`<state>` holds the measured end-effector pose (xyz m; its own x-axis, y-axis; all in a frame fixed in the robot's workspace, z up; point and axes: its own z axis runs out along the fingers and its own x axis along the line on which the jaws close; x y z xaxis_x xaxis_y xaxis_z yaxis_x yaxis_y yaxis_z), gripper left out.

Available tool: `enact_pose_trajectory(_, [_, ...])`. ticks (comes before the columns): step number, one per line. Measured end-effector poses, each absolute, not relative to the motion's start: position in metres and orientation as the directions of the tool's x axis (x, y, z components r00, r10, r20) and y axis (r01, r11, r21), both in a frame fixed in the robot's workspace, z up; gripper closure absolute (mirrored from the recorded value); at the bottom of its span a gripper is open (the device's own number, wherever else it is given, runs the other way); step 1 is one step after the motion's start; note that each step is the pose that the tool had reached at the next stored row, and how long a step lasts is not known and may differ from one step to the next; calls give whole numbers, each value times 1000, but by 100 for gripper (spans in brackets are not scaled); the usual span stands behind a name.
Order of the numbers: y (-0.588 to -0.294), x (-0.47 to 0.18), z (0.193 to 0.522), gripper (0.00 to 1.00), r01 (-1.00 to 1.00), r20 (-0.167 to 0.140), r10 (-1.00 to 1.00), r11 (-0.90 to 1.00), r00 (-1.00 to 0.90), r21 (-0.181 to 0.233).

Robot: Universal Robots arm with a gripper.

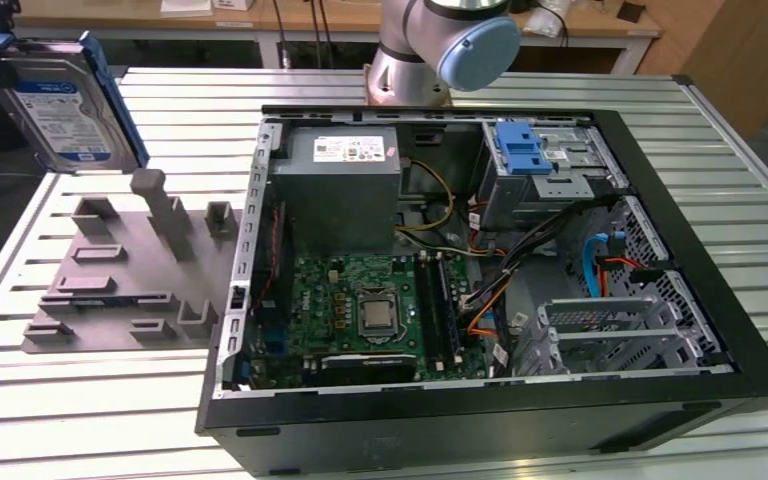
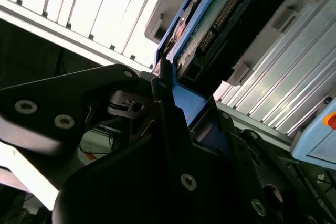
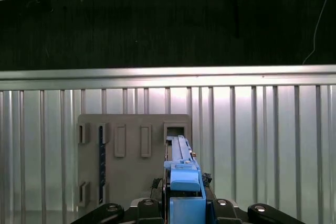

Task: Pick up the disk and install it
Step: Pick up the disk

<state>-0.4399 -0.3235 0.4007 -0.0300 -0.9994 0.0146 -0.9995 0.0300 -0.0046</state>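
The disk (image 1: 61, 100), a flat rectangular silver hard drive with a white-and-blue label and blue plastic carrier rails, hangs in the air at the exterior view's left. It stands on edge, above the ribbed metal desk (image 1: 91, 420) and the grey moulded fixture plate (image 1: 104, 290), and touches neither. It is well apart from the open black computer case (image 1: 491, 420), and the metal drive cage (image 1: 574, 185) with its blue plastic latch (image 1: 524, 150) sits at the case's far corner.

As a thing to handle, the disk looks rigid and fairly dense for its size, so it should not flex in a grip. Its bare circuit board and connector pins, visible in the second wrist view, are the delicate parts. The smooth metal faces probably offer little friction. The blue rails along the long edges look like the sound place to take hold, being plastic, slightly yielding and clear of the electronics.

The black pincer (image 2: 189, 109) is clamped on the disk at one end. In the second wrist view its black fingers (image 2: 161, 95) press against the blue carrier on either side, open only as far as the drive's thickness. In the first wrist view the disk's edge projects straight out from between them, over the fixture plate.
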Motion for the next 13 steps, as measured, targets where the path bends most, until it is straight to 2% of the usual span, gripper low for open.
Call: enact_pose_trajectory(13, [-323, -440, 409, 64, -1000, 15, -999, 30, -30, -5])
